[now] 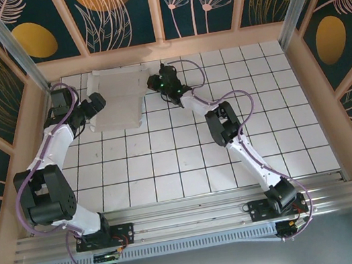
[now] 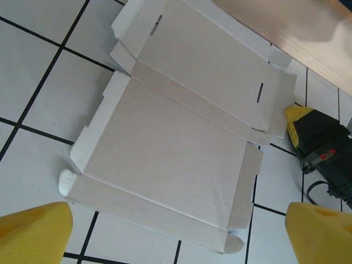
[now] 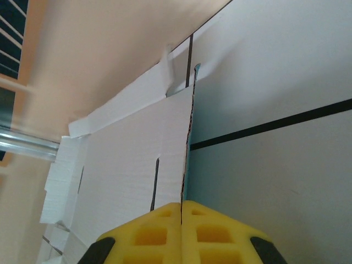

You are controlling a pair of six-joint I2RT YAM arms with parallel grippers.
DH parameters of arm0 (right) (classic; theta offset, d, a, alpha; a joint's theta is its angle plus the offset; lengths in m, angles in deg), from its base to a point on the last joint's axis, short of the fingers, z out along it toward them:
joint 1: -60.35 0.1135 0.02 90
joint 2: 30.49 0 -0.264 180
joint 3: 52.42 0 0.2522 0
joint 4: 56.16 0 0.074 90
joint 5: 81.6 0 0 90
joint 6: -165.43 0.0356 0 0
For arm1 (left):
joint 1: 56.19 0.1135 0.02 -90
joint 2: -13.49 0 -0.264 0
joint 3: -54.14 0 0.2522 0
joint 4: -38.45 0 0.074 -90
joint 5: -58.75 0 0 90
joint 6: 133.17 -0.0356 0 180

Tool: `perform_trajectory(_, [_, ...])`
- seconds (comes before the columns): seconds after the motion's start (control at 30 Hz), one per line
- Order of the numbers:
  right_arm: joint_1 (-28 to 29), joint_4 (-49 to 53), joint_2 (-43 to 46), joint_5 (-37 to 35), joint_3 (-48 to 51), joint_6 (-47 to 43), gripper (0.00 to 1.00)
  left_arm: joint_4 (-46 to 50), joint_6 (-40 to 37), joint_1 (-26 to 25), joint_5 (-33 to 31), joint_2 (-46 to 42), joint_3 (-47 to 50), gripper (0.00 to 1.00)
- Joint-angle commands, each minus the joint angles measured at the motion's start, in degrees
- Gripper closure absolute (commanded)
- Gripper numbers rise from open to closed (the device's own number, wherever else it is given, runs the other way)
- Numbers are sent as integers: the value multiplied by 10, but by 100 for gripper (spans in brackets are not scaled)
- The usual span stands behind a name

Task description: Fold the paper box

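Observation:
The paper box [image 1: 117, 98] lies unfolded, white side up, on the tiled floor at the back left, close to the back wall. In the left wrist view the creased sheet [image 2: 176, 137] spreads flat with its side flaps and two slots showing. My left gripper [image 2: 179, 239] hangs open over the sheet's near edge, yellow fingers [image 2: 33, 234] wide apart and touching nothing. My right gripper [image 3: 181, 212] is shut on the edge of the box's right flap [image 3: 132, 165], which is lifted so its teal underside [image 3: 187, 176] shows. From above, the right gripper [image 1: 156, 81] sits at the sheet's right edge.
The wooden back wall [image 1: 163, 50] runs just behind the sheet. The left wooden wall [image 1: 33, 121] stands close to the left arm. White tiles with black grout [image 1: 257, 92] stretch to the right and front. The right gripper's black body [image 2: 322, 146] lies beside the sheet's right flap.

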Motion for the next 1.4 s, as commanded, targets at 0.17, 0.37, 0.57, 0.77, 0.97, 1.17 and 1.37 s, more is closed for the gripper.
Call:
perform_trajectory(0.17, [-15, 38, 187, 6, 157, -105, 100, 16, -44, 2, 61, -17, -11, 1])
perform_trajectory(0.37, [-53, -4, 389, 35, 411, -185, 100, -56, -79, 2, 168, -53, 22, 1])
perform_trajectory(0.57, [-82, -19, 566, 56, 603, -281, 100, -128, -73, 2, 232, -49, 44, 1])
perform_trajectory(0.77, [-89, -4, 683, 73, 708, -319, 100, -134, -49, 0, 238, 7, 31, 7])
perform_trajectory(0.97, [-86, -17, 780, 57, 820, -306, 100, -135, -70, -40, 242, 101, 5, 13])
perform_trajectory(1.17, [-88, -23, 820, 48, 871, -302, 100, -141, -55, -86, 248, 198, -30, 27])
perform_trajectory(1.37, [-88, -30, 824, 54, 885, -297, 100, -169, -34, -106, 247, 246, -29, 39])
